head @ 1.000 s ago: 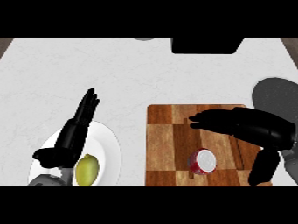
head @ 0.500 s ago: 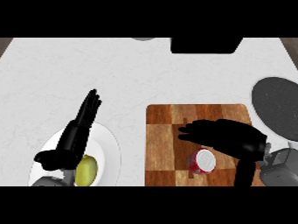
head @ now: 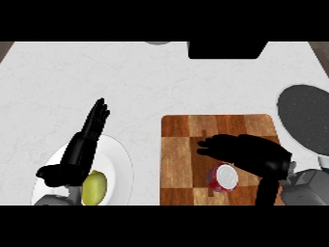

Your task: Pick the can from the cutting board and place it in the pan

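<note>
The right robot hand [head: 249,152] hovers just beyond the can [head: 225,177] on the cutting board [head: 188,144], fingers loosely curled, holding nothing; the pan [head: 313,118] lies right. The left robot hand [head: 81,144] rests wide, straight-fingered.

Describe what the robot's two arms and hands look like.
Both hands are plain black with slim, segmented fingers and a thumb: the left hand and the right hand. Each joins a grey, rounded forearm at the view's lower edge, the right forearm showing more than the left forearm. No cables or markings show.

Left black hand [head: 81,147]: fingers straight, pointing up the view, thumb out sideways.
Right black hand [head: 247,152]: palm down, fingers loosely bent, reaching leftward.
</note>
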`<state>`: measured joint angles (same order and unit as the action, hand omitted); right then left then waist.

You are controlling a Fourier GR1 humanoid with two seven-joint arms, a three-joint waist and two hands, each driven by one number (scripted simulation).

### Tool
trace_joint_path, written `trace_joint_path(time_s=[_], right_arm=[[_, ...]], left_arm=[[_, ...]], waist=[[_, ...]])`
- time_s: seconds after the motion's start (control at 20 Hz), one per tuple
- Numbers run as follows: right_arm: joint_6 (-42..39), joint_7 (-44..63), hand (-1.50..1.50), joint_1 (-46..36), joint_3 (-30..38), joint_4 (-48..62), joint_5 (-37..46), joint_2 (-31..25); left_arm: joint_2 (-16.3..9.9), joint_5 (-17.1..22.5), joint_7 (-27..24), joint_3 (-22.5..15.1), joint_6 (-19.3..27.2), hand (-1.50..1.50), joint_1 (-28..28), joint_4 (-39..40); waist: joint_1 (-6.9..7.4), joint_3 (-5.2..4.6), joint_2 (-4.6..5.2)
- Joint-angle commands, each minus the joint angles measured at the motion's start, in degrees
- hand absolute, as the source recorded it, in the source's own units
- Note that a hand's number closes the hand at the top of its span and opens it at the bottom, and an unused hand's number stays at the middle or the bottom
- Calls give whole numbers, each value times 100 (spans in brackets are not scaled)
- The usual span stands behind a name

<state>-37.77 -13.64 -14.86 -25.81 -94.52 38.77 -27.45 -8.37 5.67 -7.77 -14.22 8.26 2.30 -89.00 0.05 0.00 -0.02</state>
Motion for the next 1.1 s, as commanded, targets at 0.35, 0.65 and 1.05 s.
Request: trace_joint_path(time_s=[0.35, 0.65, 1.05], right_arm=[[296, -201, -150, 183, -108, 684, 1008, 872], [245, -499, 150, -90, -452, 1251, 1523, 809], [965, -1104, 150, -268, -448, 1780, 2250, 1010]], left_arm=[[278, -367, 9, -29, -127, 0, -380, -324], [335, -258, -88, 366, -302, 0, 353, 537], [126, -180, 206, 463, -537, 0, -345, -434]], waist=[[9, 0, -1], [-10, -1, 7], [22, 1, -1]])
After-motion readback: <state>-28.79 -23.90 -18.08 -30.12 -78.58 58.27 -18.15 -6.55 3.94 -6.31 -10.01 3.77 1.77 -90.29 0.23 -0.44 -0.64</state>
